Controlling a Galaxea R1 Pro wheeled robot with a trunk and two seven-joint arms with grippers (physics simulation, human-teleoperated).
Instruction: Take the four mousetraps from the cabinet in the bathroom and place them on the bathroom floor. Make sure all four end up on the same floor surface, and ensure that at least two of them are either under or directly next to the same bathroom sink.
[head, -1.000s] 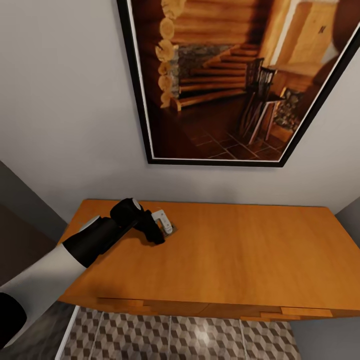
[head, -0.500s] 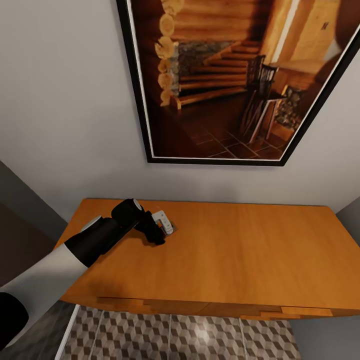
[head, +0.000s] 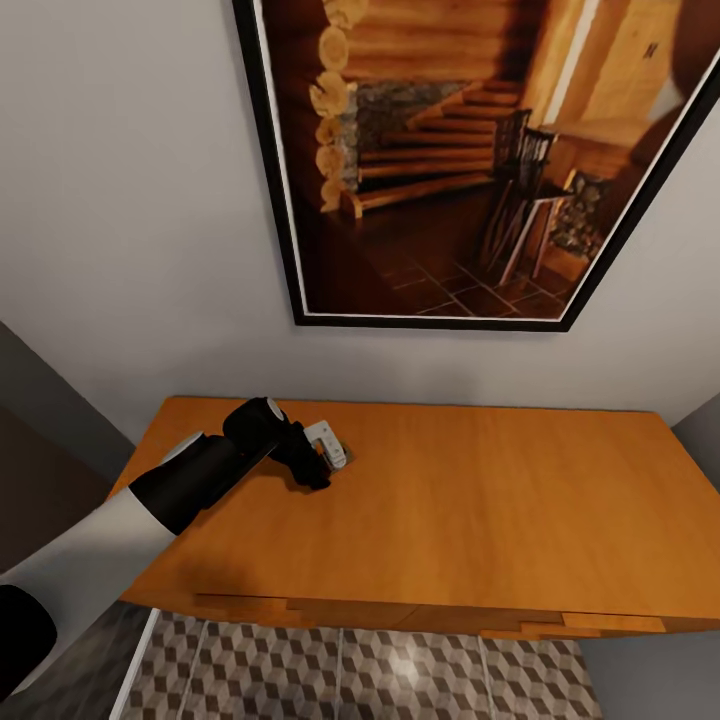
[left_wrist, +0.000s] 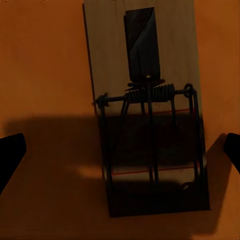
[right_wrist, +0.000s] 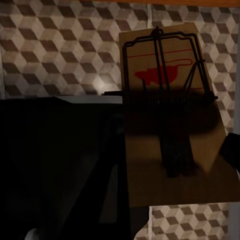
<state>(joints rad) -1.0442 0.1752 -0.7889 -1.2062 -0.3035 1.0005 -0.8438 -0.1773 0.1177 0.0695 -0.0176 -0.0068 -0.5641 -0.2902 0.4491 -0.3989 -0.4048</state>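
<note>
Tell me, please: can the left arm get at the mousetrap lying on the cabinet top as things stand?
Probably yes. The left gripper hovers directly over the mousetrap on the cabinet, fingers spread on both sides of it, and nothing lies between them.

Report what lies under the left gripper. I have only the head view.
Observer: A mousetrap lies flat on the cabinet top, between the open fingers of the left gripper, which do not touch it.
Operator: Now check the right gripper.
Observer: The right gripper appears open around a second mousetrap, over the patterned floor tiles.
Operator: Describe that trap's face.
Observer: A red mouse mark shows under its wire bar.
</note>
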